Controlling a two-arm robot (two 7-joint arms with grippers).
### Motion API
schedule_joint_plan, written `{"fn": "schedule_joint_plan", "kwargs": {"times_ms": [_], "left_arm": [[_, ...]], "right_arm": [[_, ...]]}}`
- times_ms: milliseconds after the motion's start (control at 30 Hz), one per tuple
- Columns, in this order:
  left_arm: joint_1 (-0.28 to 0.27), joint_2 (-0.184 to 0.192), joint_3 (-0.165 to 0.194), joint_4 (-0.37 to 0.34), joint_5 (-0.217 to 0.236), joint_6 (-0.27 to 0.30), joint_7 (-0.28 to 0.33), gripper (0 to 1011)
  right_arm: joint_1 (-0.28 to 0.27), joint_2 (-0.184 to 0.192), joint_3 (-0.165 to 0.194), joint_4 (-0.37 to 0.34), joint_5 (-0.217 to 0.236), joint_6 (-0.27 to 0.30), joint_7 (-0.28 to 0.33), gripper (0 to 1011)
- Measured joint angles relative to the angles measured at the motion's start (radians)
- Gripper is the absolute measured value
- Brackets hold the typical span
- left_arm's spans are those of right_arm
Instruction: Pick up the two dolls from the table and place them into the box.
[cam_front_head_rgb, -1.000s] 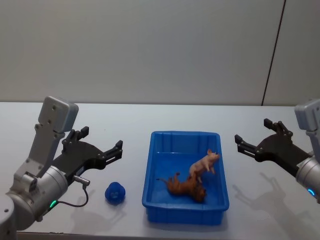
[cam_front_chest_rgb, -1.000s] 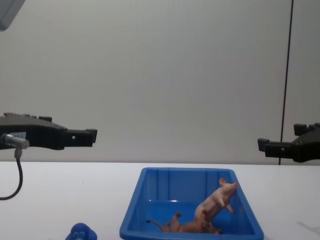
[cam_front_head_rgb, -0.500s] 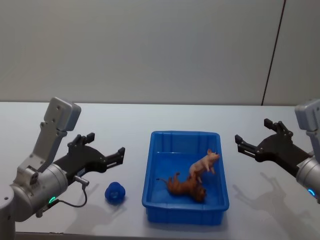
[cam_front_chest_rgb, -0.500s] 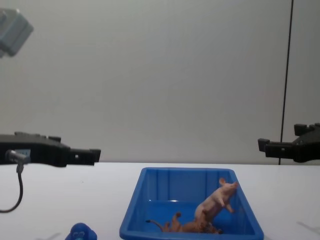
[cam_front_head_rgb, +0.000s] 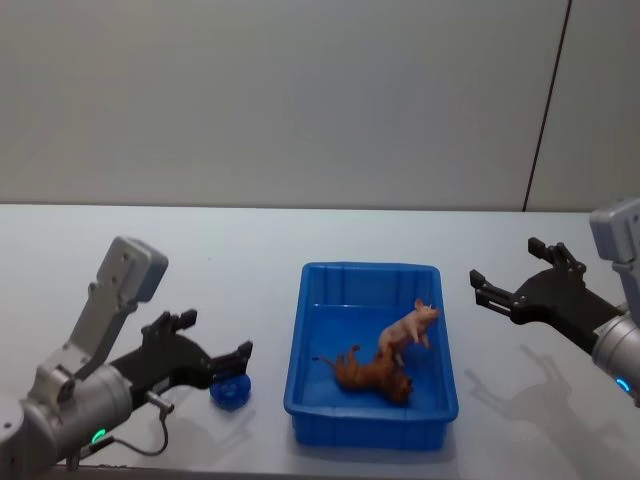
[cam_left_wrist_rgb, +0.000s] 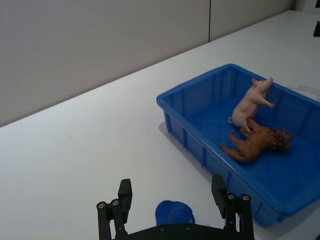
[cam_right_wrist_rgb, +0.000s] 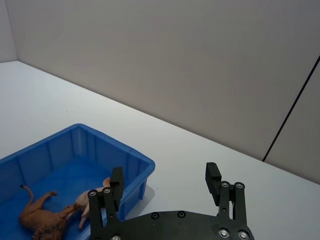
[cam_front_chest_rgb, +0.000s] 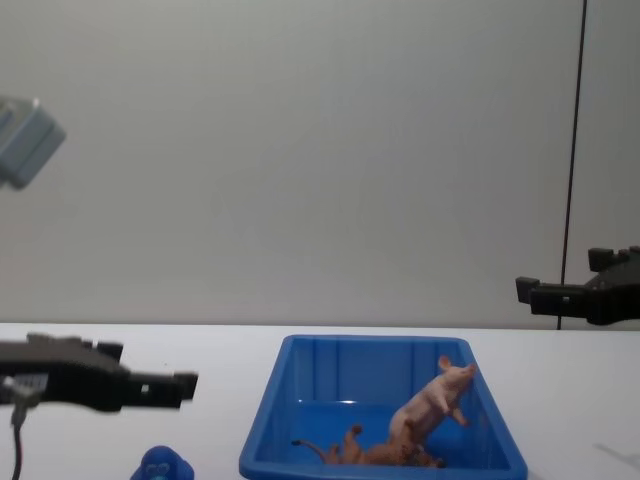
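On the robot's left side of the white bench, the left gripper hangs low with its jaws spread wide and nothing in them. A rounded blue figure sits on the bench just below and slightly nearer the robot than the fingertips. In the left wrist view the figure lies between the two fingers of the gripper. From the chest, the gripper is level and a little above the figure, with a gap between them.

Just right of the blue figure stands the blue plastic tub, close to it but not touching. Two toys lie inside. A pink toy pig leans tilted, head up toward the tub's right wall, its hind end resting against a brown toy animal that lies on its side on the tub floor. The left wrist view shows the tub, the pig and the brown animal touching one another in the same way.

Just to the right of the tub, the right gripper is held above the bench, jaws open and empty. Its own camera looks past the gripper to the tub farther off.
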Motion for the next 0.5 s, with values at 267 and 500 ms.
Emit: {"fn": "schedule_joint_plan", "kwargs": {"times_ms": [267, 500], "left_arm": [[0.052, 0.022, 0.005, 0.013, -0.028, -0.048, -0.015, 1003], [0.083, 0.032, 0.008, 0.033, -0.04, -0.105, -0.015, 1003]], "right_arm": [[0.0, 0.0, 0.0, 0.0, 0.0, 0.0, 0.0, 1001], [0.0, 0.0, 0.0, 0.0, 0.0, 0.0, 0.0, 1001]]}}
